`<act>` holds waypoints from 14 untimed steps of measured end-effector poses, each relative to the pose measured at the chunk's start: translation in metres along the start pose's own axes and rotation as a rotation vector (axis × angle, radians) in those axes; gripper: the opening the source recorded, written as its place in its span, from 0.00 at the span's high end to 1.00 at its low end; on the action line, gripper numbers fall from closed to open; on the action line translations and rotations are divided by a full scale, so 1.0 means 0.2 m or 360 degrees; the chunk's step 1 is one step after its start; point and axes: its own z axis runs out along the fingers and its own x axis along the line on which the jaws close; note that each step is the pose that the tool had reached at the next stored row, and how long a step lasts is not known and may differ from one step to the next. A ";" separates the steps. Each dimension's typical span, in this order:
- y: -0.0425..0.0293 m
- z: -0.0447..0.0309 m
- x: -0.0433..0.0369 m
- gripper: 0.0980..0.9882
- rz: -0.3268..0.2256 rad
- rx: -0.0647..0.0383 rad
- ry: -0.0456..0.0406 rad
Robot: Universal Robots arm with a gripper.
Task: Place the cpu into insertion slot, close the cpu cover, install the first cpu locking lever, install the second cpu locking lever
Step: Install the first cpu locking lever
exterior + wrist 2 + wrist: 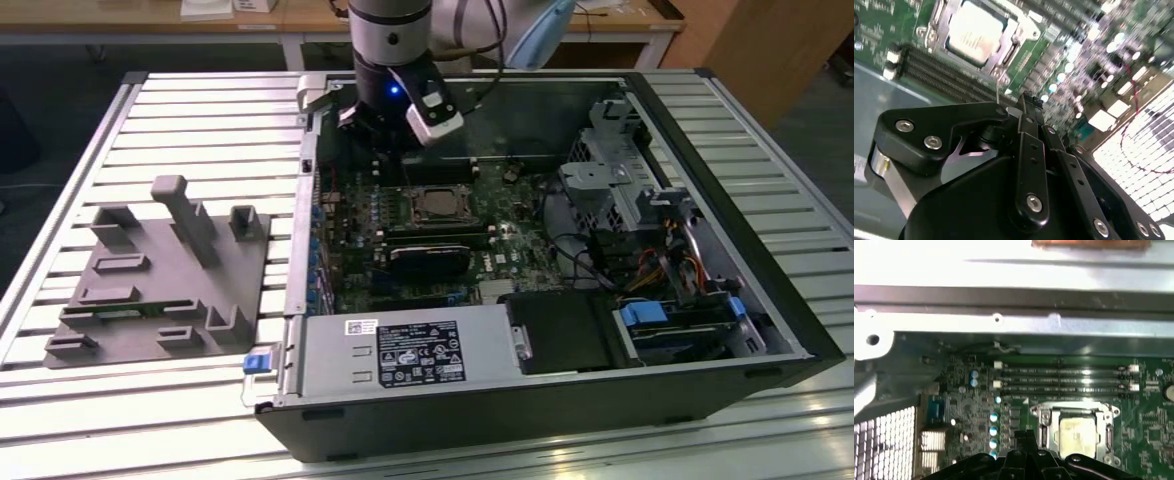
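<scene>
Clearance lies open above the one insertion slot, mid-board inside the computer case, where one cpu sits under one flat cpu cover, and the gripper, fingers pinched together empty, hangs just beyond toward the far wall.

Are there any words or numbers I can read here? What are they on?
Nothing can be read.
Black label on the silver box: print too small.
White sticker beside it: too small.
The cpu: faint marks, blurred.
</scene>
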 end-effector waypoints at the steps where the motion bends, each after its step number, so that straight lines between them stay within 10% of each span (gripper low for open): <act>1: 0.000 0.000 0.004 0.99 0.0001 -0.0024 0.0000; 9: 0.000 0.000 0.021 0.99 0.0004 -0.0183 -0.0001; 14: -0.001 0.002 0.019 0.99 0.0005 -0.0230 -0.0001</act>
